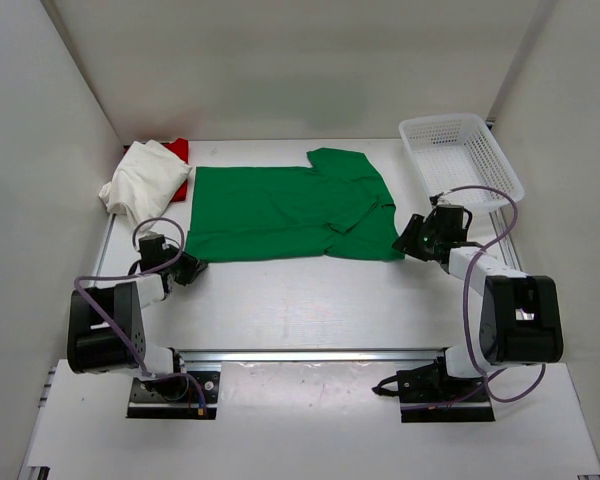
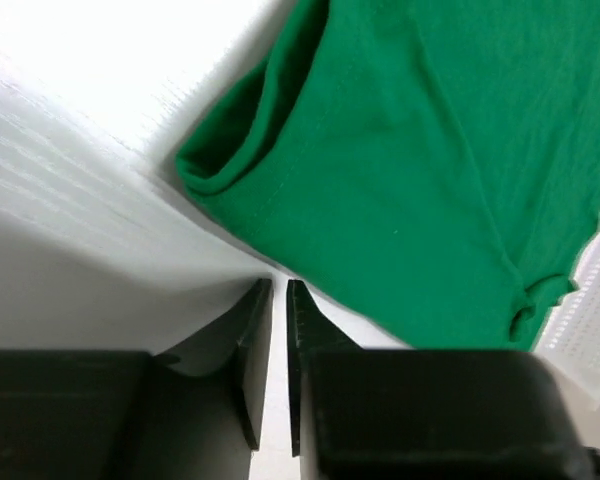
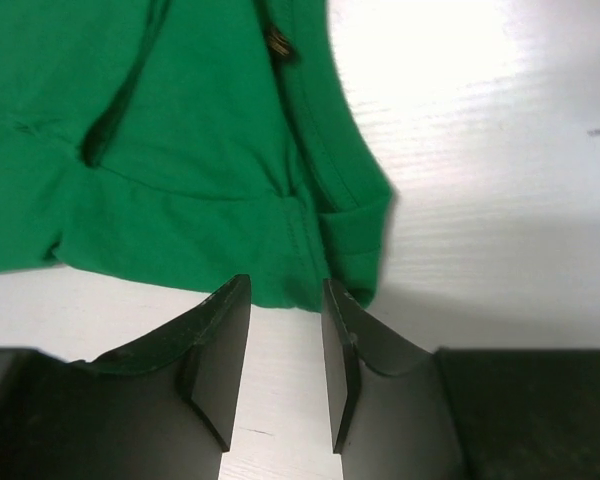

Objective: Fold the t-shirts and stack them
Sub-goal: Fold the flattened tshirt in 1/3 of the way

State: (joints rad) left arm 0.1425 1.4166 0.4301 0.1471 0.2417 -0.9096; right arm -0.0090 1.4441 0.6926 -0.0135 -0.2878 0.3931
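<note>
The green t-shirt (image 1: 290, 212) lies spread on the table, its right part folded over with a sleeve on top. A white t-shirt (image 1: 145, 178) sits crumpled at the back left, and a red t-shirt (image 1: 180, 150) shows behind it. My left gripper (image 1: 192, 268) is low at the green shirt's near left corner. In the left wrist view its jaws (image 2: 280, 284) stand almost together, empty, the green cloth (image 2: 400, 170) just beyond the tips. My right gripper (image 1: 405, 240) is at the shirt's right edge. It stands open (image 3: 286, 282) and empty, the green hem (image 3: 180, 130) just ahead.
A white mesh basket (image 1: 460, 155) stands at the back right, beside the right arm; its corner shows in the left wrist view (image 2: 590, 330). White walls close the table at the back and on both sides. Bare table lies between the shirt and the arm bases.
</note>
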